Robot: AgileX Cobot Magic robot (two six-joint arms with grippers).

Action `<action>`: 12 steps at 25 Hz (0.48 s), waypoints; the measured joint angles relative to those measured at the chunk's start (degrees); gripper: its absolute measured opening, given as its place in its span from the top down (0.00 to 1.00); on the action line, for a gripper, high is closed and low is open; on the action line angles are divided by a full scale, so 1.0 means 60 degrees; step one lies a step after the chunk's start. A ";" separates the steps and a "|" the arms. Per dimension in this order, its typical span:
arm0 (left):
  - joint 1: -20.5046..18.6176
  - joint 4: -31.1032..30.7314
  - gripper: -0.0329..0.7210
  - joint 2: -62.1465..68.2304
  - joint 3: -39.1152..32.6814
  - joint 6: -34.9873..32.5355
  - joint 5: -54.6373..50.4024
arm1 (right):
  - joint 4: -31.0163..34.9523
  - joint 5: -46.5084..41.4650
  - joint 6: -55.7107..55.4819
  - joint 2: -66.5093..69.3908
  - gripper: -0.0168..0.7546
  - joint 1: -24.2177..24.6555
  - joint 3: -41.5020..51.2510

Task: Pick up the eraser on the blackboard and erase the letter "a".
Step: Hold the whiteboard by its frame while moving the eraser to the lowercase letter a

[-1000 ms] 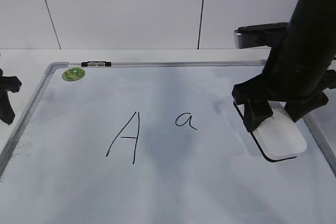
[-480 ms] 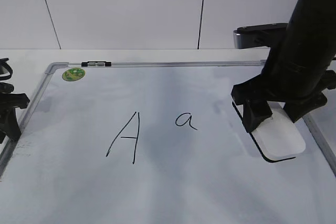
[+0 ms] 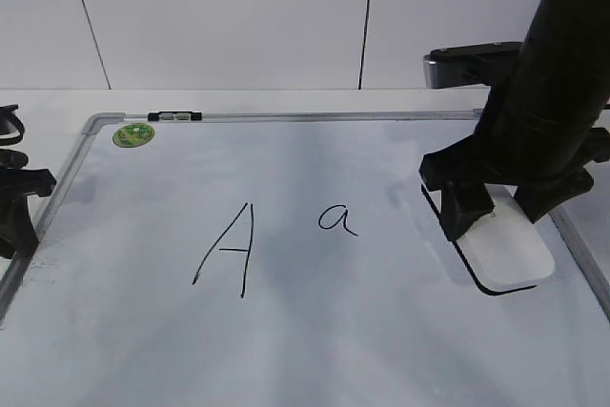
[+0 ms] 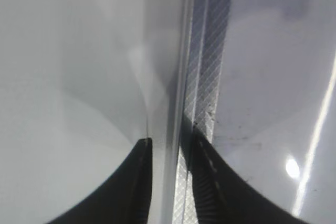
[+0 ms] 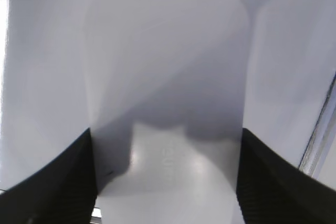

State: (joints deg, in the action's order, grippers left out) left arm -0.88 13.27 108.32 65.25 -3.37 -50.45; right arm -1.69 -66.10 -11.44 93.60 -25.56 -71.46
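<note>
The white eraser (image 3: 510,253) lies flat near the right edge of the blackboard (image 3: 286,340). My right gripper (image 3: 498,221) stands over it, one finger pressed on each long side, shut on it. The right wrist view shows the eraser (image 5: 168,77) filling the gap of the right gripper (image 5: 165,182). The small letter "a" (image 3: 337,219) sits left of the eraser, untouched. At the board's left edge my left gripper (image 3: 14,226) has its jaws on either side of the silver frame rail (image 4: 170,77), closing on it; in its wrist view the left gripper (image 4: 170,148) is about to pinch that rail.
A tall capital "A" (image 3: 227,250) is drawn left of the small letter. A round green sticker (image 3: 133,134) and a black-and-silver clip (image 3: 174,116) sit at the board's far left corner. A white panelled wall stands behind.
My left gripper has moved down onto the board's left frame and its jaws have narrowed. The right gripper and eraser have not moved.
</note>
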 joint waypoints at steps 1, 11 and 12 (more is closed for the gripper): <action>0.0000 0.0020 0.78 0.0000 0.0000 -0.0035 0.0015 | 0.0000 0.0000 0.0000 0.0000 0.26 0.0000 0.0000; 0.0000 0.0089 0.91 0.0000 0.0000 -0.0200 0.0015 | 0.0000 0.0000 0.0018 0.0000 0.26 0.0000 0.0000; 0.0000 0.0089 0.91 0.0000 0.0000 -0.0200 0.0015 | 0.0000 0.0007 0.0018 0.0000 0.26 0.0000 0.0000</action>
State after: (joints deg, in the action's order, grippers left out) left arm -0.88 13.81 108.32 65.25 -4.58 -50.37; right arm -1.69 -66.06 -11.33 93.60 -25.56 -71.46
